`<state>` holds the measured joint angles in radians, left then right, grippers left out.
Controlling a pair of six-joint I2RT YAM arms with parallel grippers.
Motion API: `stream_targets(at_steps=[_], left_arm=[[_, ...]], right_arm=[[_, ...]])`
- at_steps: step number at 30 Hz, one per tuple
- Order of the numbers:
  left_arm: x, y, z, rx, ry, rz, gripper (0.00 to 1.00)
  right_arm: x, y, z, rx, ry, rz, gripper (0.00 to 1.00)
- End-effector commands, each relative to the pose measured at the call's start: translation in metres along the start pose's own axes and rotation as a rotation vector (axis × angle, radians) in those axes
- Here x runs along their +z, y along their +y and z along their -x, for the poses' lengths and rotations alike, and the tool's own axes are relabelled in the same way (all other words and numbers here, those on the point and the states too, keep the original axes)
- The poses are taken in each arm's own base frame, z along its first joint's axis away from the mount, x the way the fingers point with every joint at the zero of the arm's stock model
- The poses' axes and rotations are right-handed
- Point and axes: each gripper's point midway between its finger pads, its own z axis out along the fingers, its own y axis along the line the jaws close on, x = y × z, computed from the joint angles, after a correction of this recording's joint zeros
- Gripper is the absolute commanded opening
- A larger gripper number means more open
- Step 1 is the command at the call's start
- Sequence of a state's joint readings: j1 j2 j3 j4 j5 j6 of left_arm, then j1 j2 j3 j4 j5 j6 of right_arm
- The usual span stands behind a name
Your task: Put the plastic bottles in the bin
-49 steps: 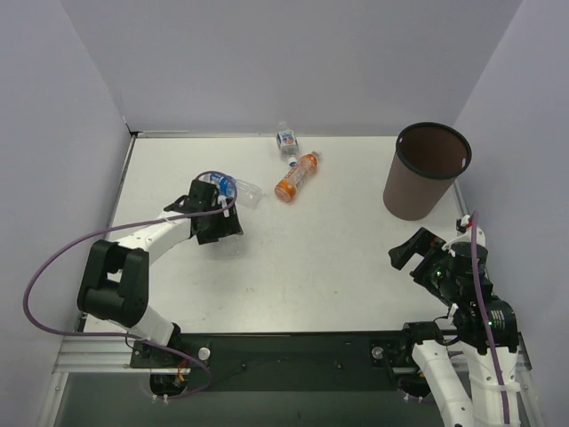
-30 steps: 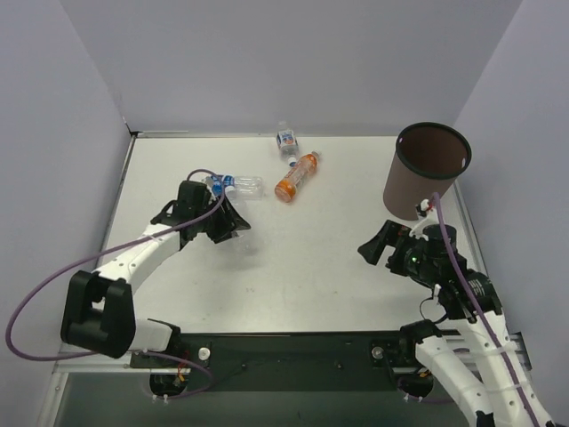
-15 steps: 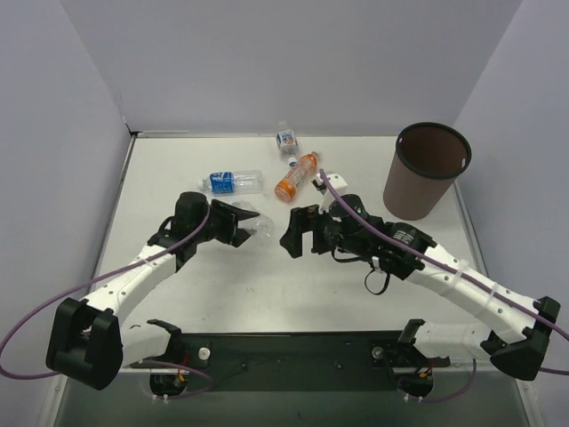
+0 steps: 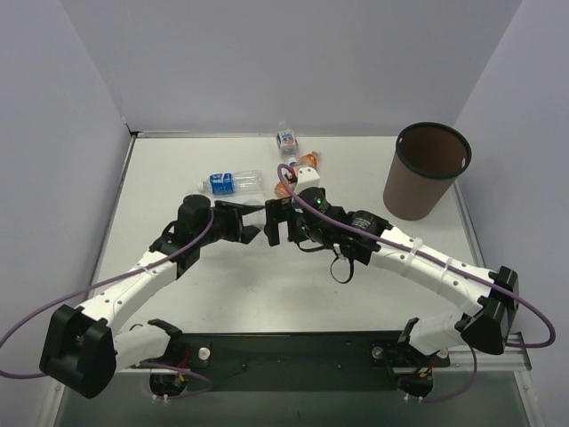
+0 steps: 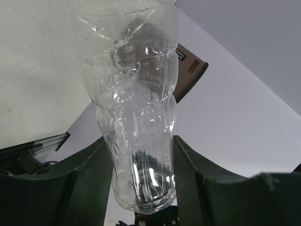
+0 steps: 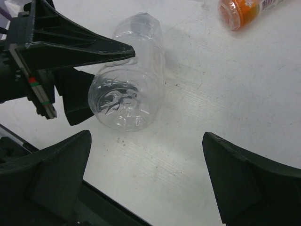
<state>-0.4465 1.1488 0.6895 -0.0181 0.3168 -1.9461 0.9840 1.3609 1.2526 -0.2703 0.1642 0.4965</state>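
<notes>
My left gripper (image 4: 247, 223) (image 5: 138, 183) is shut on the plain clear bottle (image 5: 134, 108) (image 6: 129, 77), holding it above the table's middle with its base pointing right. My right gripper (image 4: 276, 222) (image 6: 146, 174) stands wide open just in front of that base, with nothing between its fingers. The blue-labelled bottle (image 4: 233, 182) lies behind the left gripper. The orange bottle (image 4: 307, 161) (image 6: 240, 9) lies partly hidden behind the right arm. A white-blue labelled bottle (image 4: 286, 138) lies at the back edge. The brown bin (image 4: 427, 169) stands at the back right.
Grey walls close the table (image 4: 213, 294) on the left, back and right. The right arm's white links (image 4: 418, 262) stretch across the table's right half. A black rail (image 4: 293, 347) runs along the near edge.
The right arm swung from the right side to the table's middle, facing the left gripper. The left gripper carried the clear bottle rightward, away from the blue-labelled one.
</notes>
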Motion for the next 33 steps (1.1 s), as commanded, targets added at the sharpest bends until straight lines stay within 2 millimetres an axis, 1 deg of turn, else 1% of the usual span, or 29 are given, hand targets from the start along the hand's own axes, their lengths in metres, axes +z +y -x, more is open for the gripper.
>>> stream_targets(at_steps=[1,4,6,7,8,11,12,14,15,17,18,19,20,21,22,23,24,26,27,28,29,30,31,32,33], left_arm=[[-0.013,-0.026,-0.019,-0.013,0.034,-0.096,0.51],[-0.015,-0.025,-0.022,-0.02,0.041,-0.1,0.51],[-0.015,-0.023,-0.026,-0.015,0.046,-0.096,0.51],[-0.016,-0.022,-0.027,-0.015,0.043,-0.097,0.51],[-0.015,-0.018,-0.03,-0.012,0.05,-0.087,0.51],[-0.014,-0.017,-0.035,-0.023,0.067,-0.095,0.51],[-0.015,-0.016,-0.04,-0.018,0.079,-0.093,0.51],[-0.015,-0.013,-0.041,-0.016,0.073,-0.085,0.51],[-0.015,-0.01,-0.043,-0.015,0.075,-0.078,0.51],[-0.016,-0.011,-0.046,-0.018,0.083,-0.088,0.52],[-0.016,-0.01,-0.047,-0.019,0.086,-0.091,0.52],[-0.017,-0.012,-0.049,-0.015,0.095,-0.098,0.55],[-0.017,-0.012,-0.05,-0.014,0.099,-0.101,0.66],[-0.017,-0.013,-0.052,-0.007,0.11,-0.102,0.72],[-0.018,-0.014,-0.054,-0.003,0.119,-0.103,0.79],[-0.019,-0.013,-0.055,0.0,0.122,-0.1,0.96],[-0.02,-0.013,-0.055,0.013,0.12,-0.1,0.96],[-0.022,-0.014,-0.049,0.029,0.092,-0.116,0.97],[-0.024,-0.014,-0.046,0.052,0.077,-0.123,0.97],[-0.025,-0.012,-0.041,0.063,0.048,-0.113,0.98],[-0.032,-0.02,-0.033,0.076,0.024,-0.144,0.97],[-0.034,-0.016,-0.025,0.126,-0.011,-0.125,0.97],[-0.036,-0.012,-0.014,0.146,-0.048,-0.098,0.97],[-0.042,-0.021,-0.004,0.166,-0.076,-0.112,0.98],[-0.045,-0.021,0.004,0.24,-0.098,-0.105,0.97]], right_arm=[[0.006,0.008,0.021,-0.013,-0.058,0.007,1.0],[0.013,0.007,0.019,-0.01,-0.045,0.011,1.0],[0.013,0.013,0.017,-0.007,-0.037,0.043,1.0],[0.013,0.016,0.02,-0.002,-0.051,0.064,1.0],[0.013,0.018,0.019,-0.002,-0.048,0.079,1.0],[0.012,0.017,0.023,0.004,-0.06,0.068,0.99],[0.012,0.017,0.023,0.005,-0.062,0.065,0.97],[0.012,0.014,0.025,0.007,-0.066,0.06,0.9],[0.012,0.014,0.025,0.008,-0.063,0.061,0.76],[0.012,0.013,0.023,0.009,-0.057,0.056,0.61],[0.012,0.012,0.024,0.012,-0.06,0.053,0.49],[0.01,0.011,0.022,0.012,-0.055,0.048,0.45],[0.009,0.009,0.022,0.017,-0.055,0.036,0.43],[0.002,0.003,0.026,0.023,-0.066,0.015,0.41],[-0.002,-0.002,0.03,0.037,-0.079,0.003,0.41],[-0.006,-0.006,0.033,0.048,-0.089,-0.008,0.41],[-0.015,-0.016,0.043,0.073,-0.113,-0.023,0.41],[-0.027,-0.032,0.049,0.122,-0.1,-0.054,0.39],[-0.038,-0.048,0.06,0.159,-0.126,-0.08,0.39],[-0.049,-0.057,0.062,0.174,-0.119,-0.103,0.39],[-0.059,-0.065,0.068,0.19,-0.132,-0.127,0.4],[-0.075,-0.074,0.077,0.204,-0.162,-0.147,0.4],[-0.086,-0.092,0.076,0.215,-0.153,-0.205,0.4],[-0.103,-0.101,0.091,0.231,-0.199,-0.239,0.41],[-0.117,-0.11,0.097,0.245,-0.223,-0.26,0.41]])
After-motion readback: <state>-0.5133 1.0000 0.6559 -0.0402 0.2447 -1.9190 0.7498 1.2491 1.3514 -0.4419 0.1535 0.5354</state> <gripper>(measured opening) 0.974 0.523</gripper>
